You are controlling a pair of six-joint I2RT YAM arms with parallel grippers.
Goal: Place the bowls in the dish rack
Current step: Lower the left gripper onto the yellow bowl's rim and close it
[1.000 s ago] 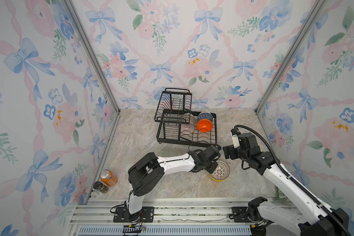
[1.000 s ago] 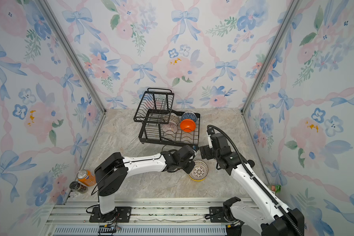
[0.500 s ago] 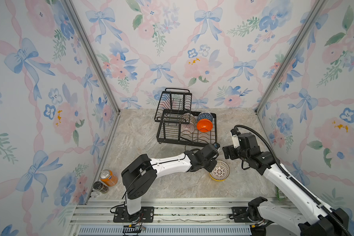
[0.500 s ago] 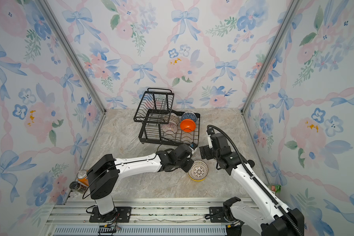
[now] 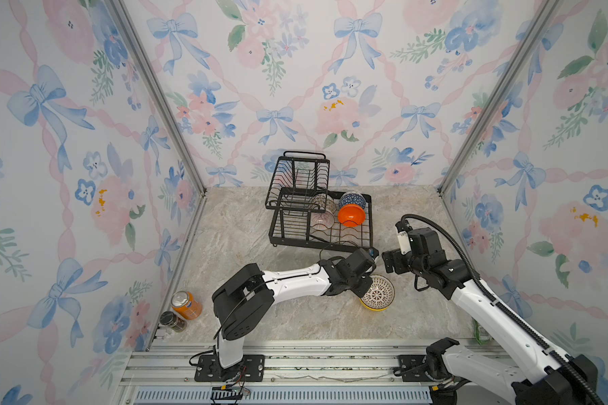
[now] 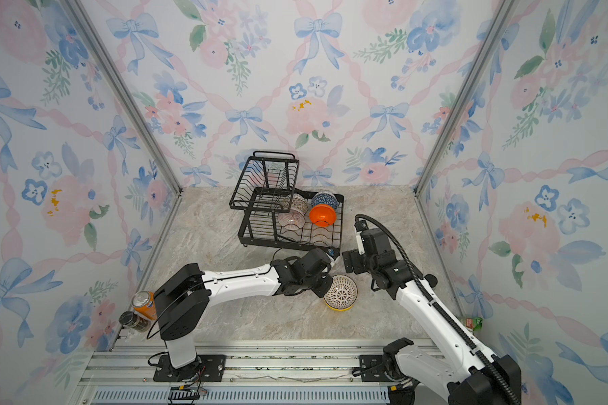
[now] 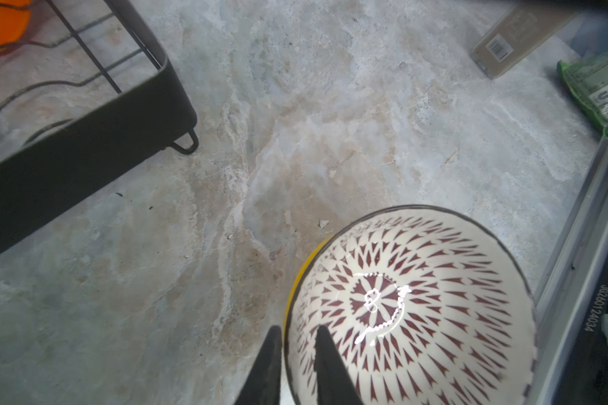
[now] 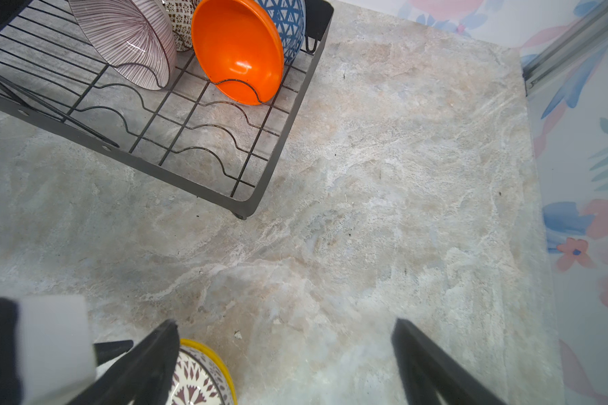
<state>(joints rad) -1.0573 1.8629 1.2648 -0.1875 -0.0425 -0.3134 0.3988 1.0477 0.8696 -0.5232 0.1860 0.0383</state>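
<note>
The left wrist view is showing the left claw (image 7: 298, 329) narrowly parted astride the rim of the lattice bowl (image 7: 418, 308), one finger inside and one outside; whether it is pinching, I cannot tell. That bowl is sitting nested in the yellow bowl (image 5: 374, 308) on the surface (image 5: 253, 224). This view is catching a barcoded box (image 7: 513, 38), a green packet (image 7: 601, 87) and rail lettering "JG260124034" (image 7: 594, 308).

The right claw (image 8: 285, 322) is hanging spread wide and empty, near the stack.

Six bowls are showing: two are stacked, and four are standing in the dish rack (image 8: 155, 171): pink-striped bowl (image 8: 127, 38), black-and-white bowl (image 8: 181, 21), orange bowl (image 8: 239, 52) and blue bowl (image 8: 288, 24).

Only the top views are showing one can (image 5: 186, 304) and one dark jar (image 5: 172, 321).
</note>
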